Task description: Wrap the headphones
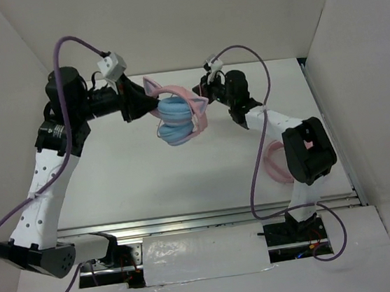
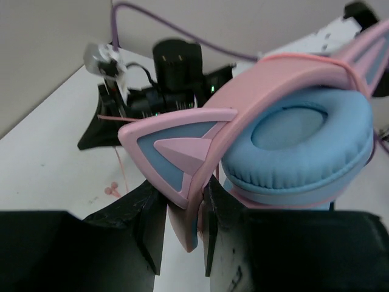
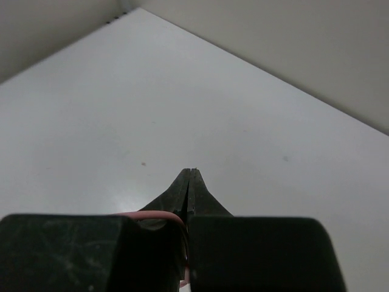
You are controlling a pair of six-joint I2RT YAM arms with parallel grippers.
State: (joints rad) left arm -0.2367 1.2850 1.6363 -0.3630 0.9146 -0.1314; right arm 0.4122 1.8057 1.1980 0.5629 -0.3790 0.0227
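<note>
The headphones (image 1: 175,122) hang over the middle of the desk (image 1: 150,186), somewhat nearer its far edge, held between the two arms. Their two light blue earcups (image 2: 298,140) sit folded against each other under the pink headband (image 2: 285,76), which carries pointed cat-ear shapes in pink and blue.

The left fingers (image 2: 149,234) come in from the left edge side and pinch the lower end of the headband just beside one ear shape – the pink plastic fills the narrow gap between them.

The right fingers (image 3: 203,201) are at the opposite side of the headband, toward the right edge. In the right wrist view they are pressed together tip to tip, with the thin pink cable (image 3: 159,214) arching over one of them and dropping into the seam between them, so they appear to pinch it.

A pink coil (image 1: 275,163) lies on the desk near the right edge, partly hidden behind the right arm – what it belongs to cannot be told.
</note>
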